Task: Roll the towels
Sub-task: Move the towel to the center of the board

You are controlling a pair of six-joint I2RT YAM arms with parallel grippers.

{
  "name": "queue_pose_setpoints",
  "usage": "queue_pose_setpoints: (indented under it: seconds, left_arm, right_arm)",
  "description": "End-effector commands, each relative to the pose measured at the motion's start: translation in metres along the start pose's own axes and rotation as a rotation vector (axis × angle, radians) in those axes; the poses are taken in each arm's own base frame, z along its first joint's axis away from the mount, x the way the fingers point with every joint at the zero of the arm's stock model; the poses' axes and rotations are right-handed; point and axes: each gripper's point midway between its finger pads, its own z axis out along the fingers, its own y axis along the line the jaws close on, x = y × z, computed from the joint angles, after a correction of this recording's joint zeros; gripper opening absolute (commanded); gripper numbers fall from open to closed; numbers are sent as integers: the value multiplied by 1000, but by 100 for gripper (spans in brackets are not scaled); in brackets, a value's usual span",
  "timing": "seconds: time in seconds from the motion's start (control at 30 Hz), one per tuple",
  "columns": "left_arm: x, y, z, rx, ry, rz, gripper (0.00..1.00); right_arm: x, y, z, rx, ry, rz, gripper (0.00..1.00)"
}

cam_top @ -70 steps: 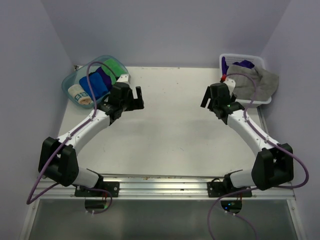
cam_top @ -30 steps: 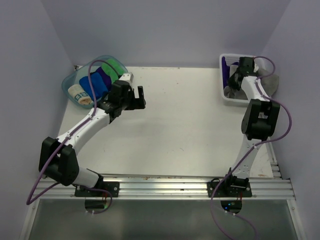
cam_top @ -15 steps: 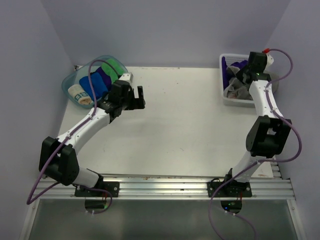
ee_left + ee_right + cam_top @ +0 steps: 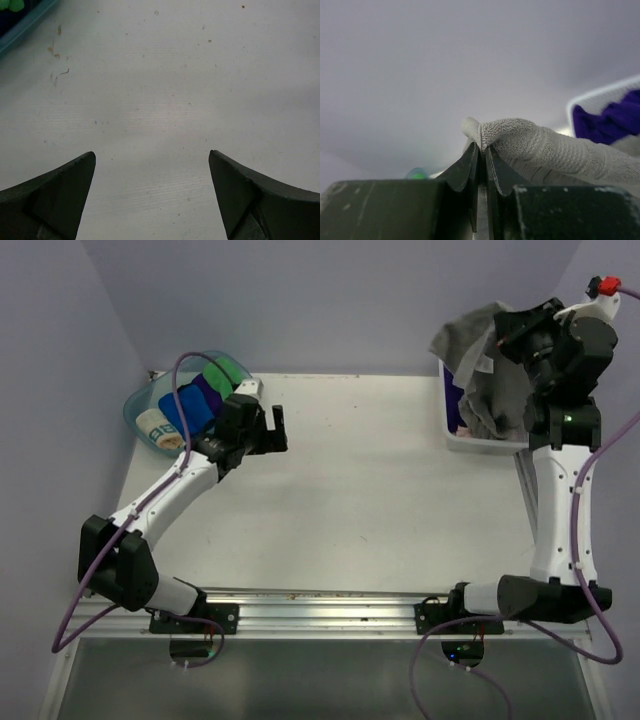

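Right gripper is pressed together on a small fold of the grey towel, holding it high above the white basket at the far right of the tabletop. The cloth hangs bunched from that one pinch, and its lower end reaches down to the basket's rim or into it; I cannot tell whether it is free of the rim. A dark purple towel lies in the basket beneath.

The hold looks thin. Only a narrow ridge of terry sits between the jaws, so a quick swing toward the middle could let the towel slide out and drop back or fall over the edge. If the hanging end is caught on the rim or on the purple cloth, pulling sideways could drag that cloth out or shift the light basket. Set down as it hangs, the towel would probably land crumpled, not flat, leaving nothing to roll cleanly.

Left gripper is spread wide over bare tabletop at the far left, beside the blue tub of rolled towels, well apart from the grey one and too distant to help spread it yet.
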Motion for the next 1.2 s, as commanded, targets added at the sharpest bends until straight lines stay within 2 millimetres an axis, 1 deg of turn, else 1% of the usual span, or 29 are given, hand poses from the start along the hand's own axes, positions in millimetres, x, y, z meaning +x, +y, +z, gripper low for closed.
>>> queue_pose_setpoints:
  seconds: [0.0, 0.03, 0.07, 0.13, 0.17, 0.23, 0.27, 0.3, 0.33, 0.37, 0.4, 0.43, 0.47, 0.5, 0.53, 0.57, 0.6, 0.67, 0.7, 0.73, 0.77, 0.8, 0.83, 0.87, 0.9, 0.93, 0.97, 1.03, 1.17]
  left_arm:
    - [-41, -2, -21, -16, -99, -12, 100]
    - [-45, 4, -24, -44, -108, -23, 100]
    - [-50, 6, -29, -56, -110, -31, 99]
    - [-58, 17, -34, -78, -119, -64, 99]
    - [-61, 21, -40, -81, -126, -78, 99]
    - [-66, 39, -45, -104, -136, -126, 99]
    - [-69, 45, -52, -110, -147, -146, 100]
    - [-73, 61, -55, -137, -158, -186, 99]
    - [-74, 70, -58, -156, -161, -203, 100]
    - [-76, 78, -64, -175, -172, -219, 100]
    - [-79, 89, -67, -201, -184, -237, 99]
    - [-80, 94, -69, -220, -192, -244, 100]
    - [-82, 94, -72, -219, -200, -245, 100]
    - [-81, 93, -71, -213, -198, -246, 100]
    - [-77, 88, -69, -183, -178, -244, 99]
    - [-76, 85, -68, -162, -175, -242, 100]
    - [-72, 77, -65, -116, -156, -238, 99]
    - [-59, 67, -59, -63, -130, -231, 99]
    - [-52, 61, -56, -42, -111, -231, 99]
    - [-39, 57, -49, -34, -85, -225, 99]
    - [-26, 39, -46, -2, -58, -197, 99]
    - [-17, 29, -42, 10, -37, -192, 99]
    - [3, 19, -33, 23, 12, -176, 99]
    - [17, -6, -30, 83, 45, -150, 99]
    - [28, -16, -26, 109, 76, -160, 99]
    - [45, -21, -16, 116, 119, -158, 99]
    - [58, -32, -14, 133, 150, -147, 99]
    - [80, -40, -1, 126, 205, -151, 98]
    - [123, -68, 12, 135, 312, -145, 98]
  right_arm:
    - [-27, 90, -45, -315, -41, -61, 0]
    - [-24, 102, -52, -349, -34, -72, 0]
    - [-10, 123, -61, -414, 4, -74, 0]
    - [14, 137, -63, -465, 67, -85, 0]
    - [35, 151, -68, -507, 122, -85, 0]
    - [82, 149, -62, -510, 230, -87, 0]
    - [114, 161, -66, -543, 303, -91, 0]
    - [152, 149, -59, -503, 382, -104, 0]
    - [179, 148, -59, -497, 446, -102, 0]
    - [221, 154, -61, -516, 539, -106, 0]
    - [260, 146, -62, -491, 619, -105, 0]
    - [285, 147, -66, -493, 669, -113, 0]
    - [321, 155, -79, -514, 755, -139, 10]
    - [361, 150, -78, -500, 840, -185, 23]
    - [384, 150, -83, -507, 903, -221, 36]
    - [408, 139, -95, -477, 990, -282, 45]
    - [422, 132, -90, -439, 1022, -307, 46]
    - [428, 104, -83, -336, 1013, -350, 47]
    - [423, 96, -79, -308, 984, -359, 49]
    - [403, 87, -66, -273, 919, -349, 53]
    - [400, 71, -66, -239, 919, -337, 54]
    - [392, 62, -62, -220, 903, -320, 54]
    - [370, 47, -50, -183, 855, -287, 54]
    - [368, 29, -50, -139, 857, -278, 54]
    - [361, 19, -48, -112, 841, -275, 54]
    - [344, 6, -45, -77, 808, -265, 54]
    - [344, -8, -47, -45, 808, -277, 54]
    - [333, -24, -48, -3, 795, -277, 55]
    - [323, -39, -59, 34, 775, -282, 61]
